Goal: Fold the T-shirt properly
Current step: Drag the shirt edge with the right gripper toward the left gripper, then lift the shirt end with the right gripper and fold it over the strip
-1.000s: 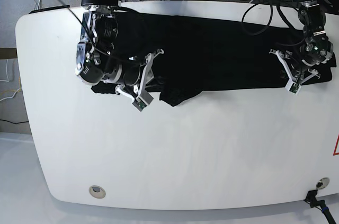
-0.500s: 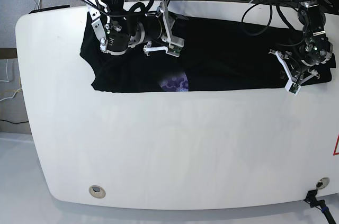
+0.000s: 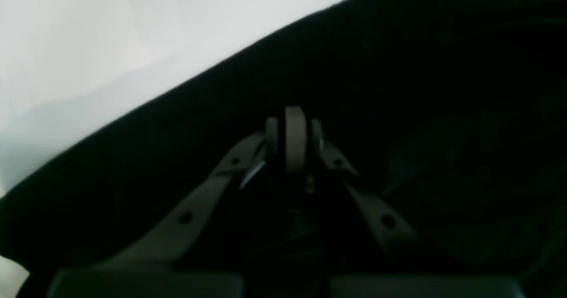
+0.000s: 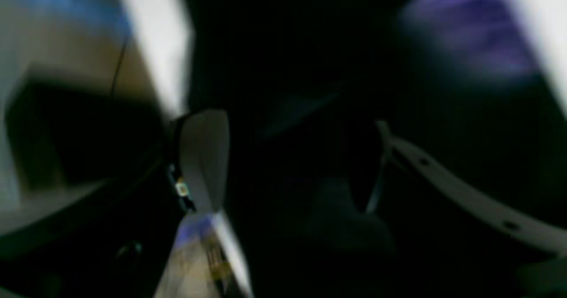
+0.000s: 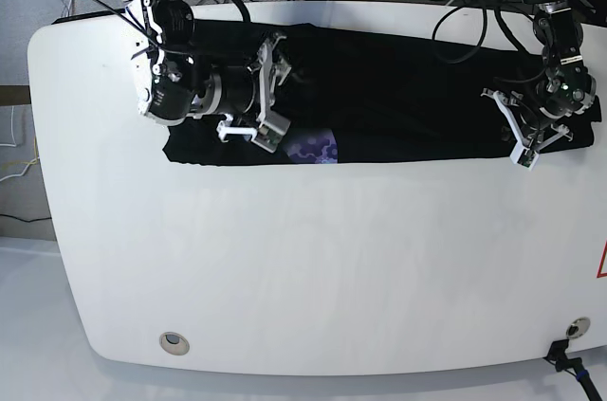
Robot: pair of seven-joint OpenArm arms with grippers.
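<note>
Since half a second back my right gripper (image 5: 268,88) has swung from the far edge of the T-shirt (image 5: 398,98) toward its near hem and spread its jaws; the left gripper (image 5: 527,140) hasn't budged.

Left wrist view: jaws pressed together, tips meeting over black cloth (image 3: 398,90). I can't see fabric pinched between them, so clenched is all I'll call it. White table (image 3: 110,36) shows beyond the shirt's straight edge.

Right wrist view: heavily blurred, but the two fingers (image 4: 203,156) stand well apart with dark cloth between and nothing gripped. A smear of purple print (image 4: 465,36) sits past them.

Base view: the shirt lies as a long black band along the table's (image 5: 313,268) far side, near hem fairly straight, a patch of purple print (image 5: 313,146) peeking out just beside my right gripper. So I'd judge one lengthwise fold is laid and freshly let go. Left to do, by my reckoning: bring the ends across and tidy the bunched part under the right arm.
</note>
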